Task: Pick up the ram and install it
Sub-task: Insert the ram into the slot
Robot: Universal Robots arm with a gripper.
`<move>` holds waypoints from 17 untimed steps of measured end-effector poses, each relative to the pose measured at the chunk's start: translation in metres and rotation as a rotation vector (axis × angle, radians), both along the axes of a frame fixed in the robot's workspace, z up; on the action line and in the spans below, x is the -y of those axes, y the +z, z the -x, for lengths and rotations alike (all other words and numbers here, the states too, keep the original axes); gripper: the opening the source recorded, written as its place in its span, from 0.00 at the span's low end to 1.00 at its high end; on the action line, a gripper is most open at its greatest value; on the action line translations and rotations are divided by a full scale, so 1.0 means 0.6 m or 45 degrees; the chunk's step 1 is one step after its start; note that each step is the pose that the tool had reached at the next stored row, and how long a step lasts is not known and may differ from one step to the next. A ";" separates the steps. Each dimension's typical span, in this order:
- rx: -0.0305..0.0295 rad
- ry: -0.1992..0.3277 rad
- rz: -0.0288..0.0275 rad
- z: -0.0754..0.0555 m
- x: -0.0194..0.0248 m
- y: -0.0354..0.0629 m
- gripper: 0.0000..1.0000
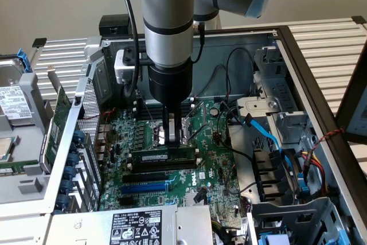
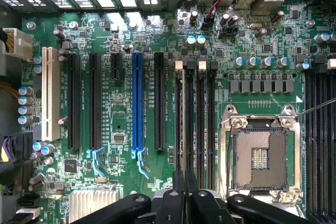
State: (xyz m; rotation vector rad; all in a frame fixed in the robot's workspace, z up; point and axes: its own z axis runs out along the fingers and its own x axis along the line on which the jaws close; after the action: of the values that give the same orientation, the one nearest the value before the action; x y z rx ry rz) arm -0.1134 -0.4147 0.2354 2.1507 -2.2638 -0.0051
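Handling: thin green ram stick [image 1: 163, 158], stiff, fragile; take by long edges.
My pincer [image 1: 172, 140]: together, perhaps touching it, 12 o'clock of blue slot [image 1: 144, 187].

White slatted metal bench top [image 1: 327, 44] carried everything. Open grey sheet-metal computer case [image 1: 241, 41] lay flat on it, directly under the gripper [image 1: 172, 137]. Slats showed beyond the case, well off to either side of the gripper. Silver drive with white label [image 1: 14, 98] sat outside the case, well clear of the gripper; couldn't tell what it rested on.
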 end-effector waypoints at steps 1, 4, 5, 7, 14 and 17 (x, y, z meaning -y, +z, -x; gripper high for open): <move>-0.0002 0.000 0.0002 0.000 0.0000 0.000 0.13; -0.0001 0.000 0.0002 0.000 0.0025 0.000 0.13; 0.0000 0.000 0.0001 0.000 0.0038 0.000 0.13; -0.0002 0.000 0.0003 0.000 0.0040 -0.001 0.13; -0.0001 0.000 0.0002 0.000 0.0026 -0.003 0.13; 0.0001 0.000 -0.0001 0.000 0.0030 -0.003 0.13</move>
State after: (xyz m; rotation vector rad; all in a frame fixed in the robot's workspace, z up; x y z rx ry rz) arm -0.1135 -0.4165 0.2335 2.1506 -2.2640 -0.0051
